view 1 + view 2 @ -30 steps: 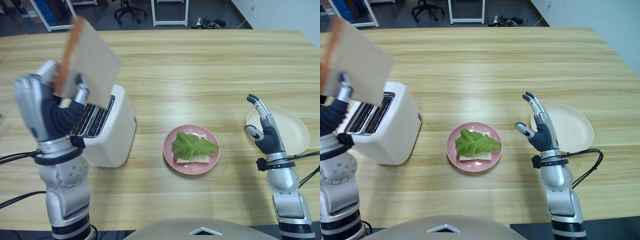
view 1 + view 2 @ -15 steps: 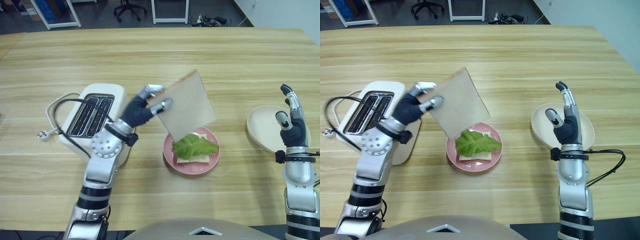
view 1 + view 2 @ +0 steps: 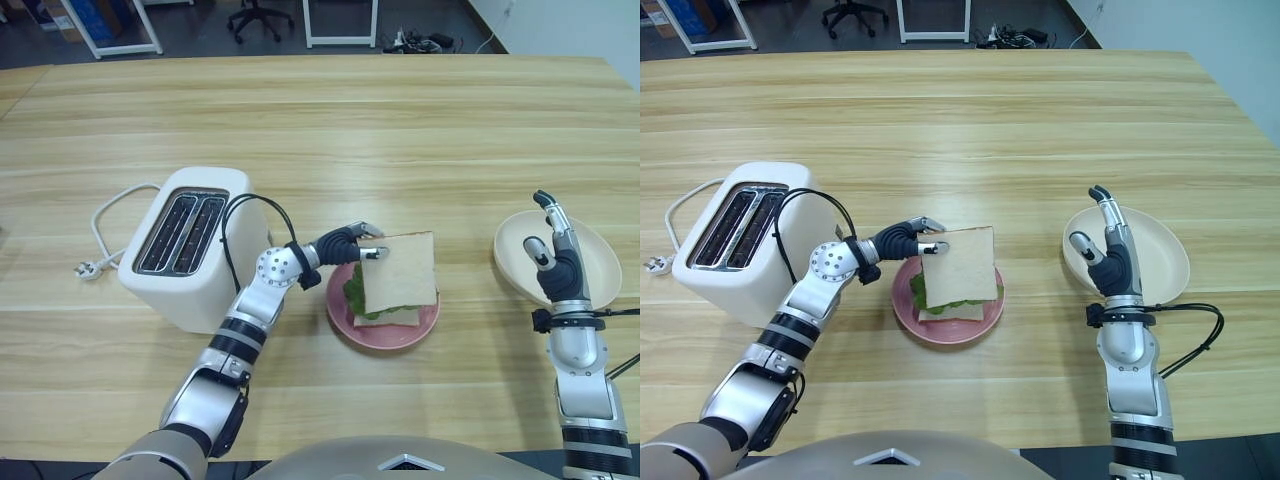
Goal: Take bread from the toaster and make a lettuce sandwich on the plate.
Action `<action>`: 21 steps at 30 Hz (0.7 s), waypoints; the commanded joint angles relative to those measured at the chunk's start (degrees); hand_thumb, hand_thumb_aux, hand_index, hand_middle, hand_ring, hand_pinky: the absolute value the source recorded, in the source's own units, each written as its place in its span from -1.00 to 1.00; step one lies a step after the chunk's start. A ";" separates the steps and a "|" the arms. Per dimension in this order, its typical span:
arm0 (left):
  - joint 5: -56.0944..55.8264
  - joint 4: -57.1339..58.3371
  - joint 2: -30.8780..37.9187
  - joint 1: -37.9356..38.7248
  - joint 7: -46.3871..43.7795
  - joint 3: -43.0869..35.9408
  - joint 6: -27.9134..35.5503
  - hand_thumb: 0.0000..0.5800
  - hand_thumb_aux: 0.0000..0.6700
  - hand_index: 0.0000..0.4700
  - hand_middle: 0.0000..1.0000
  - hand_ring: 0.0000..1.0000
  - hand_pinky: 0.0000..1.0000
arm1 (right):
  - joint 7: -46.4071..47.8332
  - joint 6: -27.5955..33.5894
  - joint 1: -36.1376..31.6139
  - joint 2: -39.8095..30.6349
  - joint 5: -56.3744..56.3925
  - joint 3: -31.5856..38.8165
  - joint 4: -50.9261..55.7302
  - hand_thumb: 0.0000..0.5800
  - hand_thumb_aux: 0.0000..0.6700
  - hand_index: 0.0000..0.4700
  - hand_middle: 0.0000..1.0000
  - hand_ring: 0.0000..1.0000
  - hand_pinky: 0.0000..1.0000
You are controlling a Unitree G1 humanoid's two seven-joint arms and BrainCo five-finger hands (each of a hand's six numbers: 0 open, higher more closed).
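Bread (image 3: 399,272) gripped in fingers of left hand (image 3: 340,244), just above lettuce (image 3: 353,292); right hand (image 3: 556,268) fingers spread, empty.

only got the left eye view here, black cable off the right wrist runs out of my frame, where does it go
Observer: In the right eye view the black cable leaves the wrist under the right robot hand, loops out to the right over the light wooden table and curves back to the forearm.
Operator: ok, on my side the left robot hand holds the square bread slice over the round pink plate. does that loop touch the round cream plate
Observer: It hangs above the wood just in front of that plate's near rim. I cannot tell whether it touches.
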 commanded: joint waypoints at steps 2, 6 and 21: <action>1.51 4.14 0.81 -2.39 -2.72 -0.49 -1.65 1.00 1.00 1.00 1.00 1.00 1.00 | -0.32 -0.32 0.21 -0.14 -1.62 1.07 0.76 -1.00 -1.00 -1.00 -1.00 -1.00 -1.00; 1.03 5.70 1.25 -3.49 -4.76 0.52 -1.08 1.00 1.00 1.00 1.00 1.00 1.00 | -0.42 -0.76 0.53 -0.27 -2.04 1.40 1.42 -1.00 -1.00 -1.00 -1.00 -1.00 -1.00; 9.76 23.97 -0.47 -9.46 -2.69 -3.22 -6.98 1.00 1.00 1.00 1.00 1.00 1.00 | -1.88 -9.68 3.35 -4.99 -20.33 12.16 -3.46 -1.00 -1.00 -1.00 -1.00 -1.00 -1.00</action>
